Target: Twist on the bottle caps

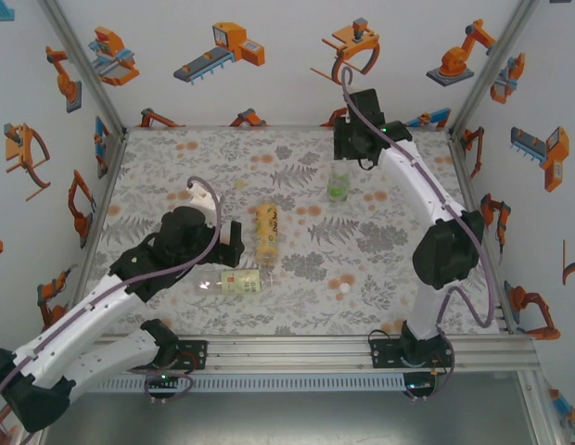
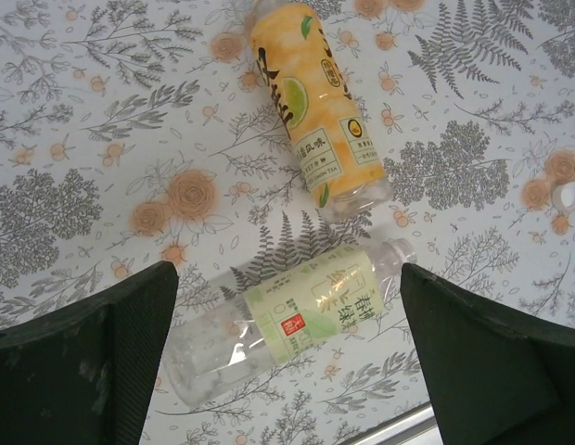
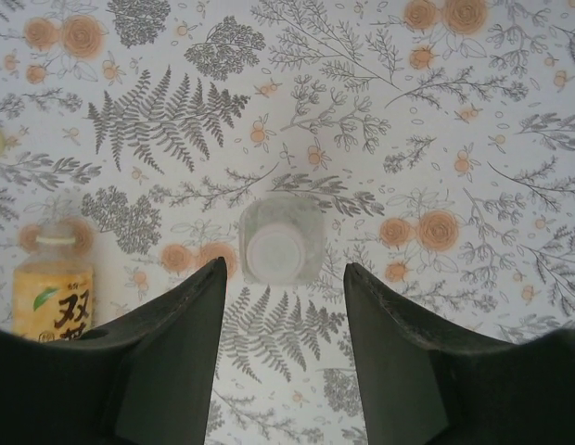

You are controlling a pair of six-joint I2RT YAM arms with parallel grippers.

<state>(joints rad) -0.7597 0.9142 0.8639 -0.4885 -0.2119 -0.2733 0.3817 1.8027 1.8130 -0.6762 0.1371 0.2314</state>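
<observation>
Nothing is toppling the upright clear green-labelled plastic bottle [image 1: 338, 185] at upper centre of the worktop [image 1: 176, 158], and the released, empty right hand [image 3: 284, 269] is hovering close over its small white cap [image 3: 274, 252].

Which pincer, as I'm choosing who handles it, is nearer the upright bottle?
Right. The right pincer hangs open above the upright bottle; the left pincer is well away, over the lying clear bottle.

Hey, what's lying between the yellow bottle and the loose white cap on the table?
Nothing but bare floral cloth: the left wrist view shows no object between the yellow bottle and the white cap.
</observation>
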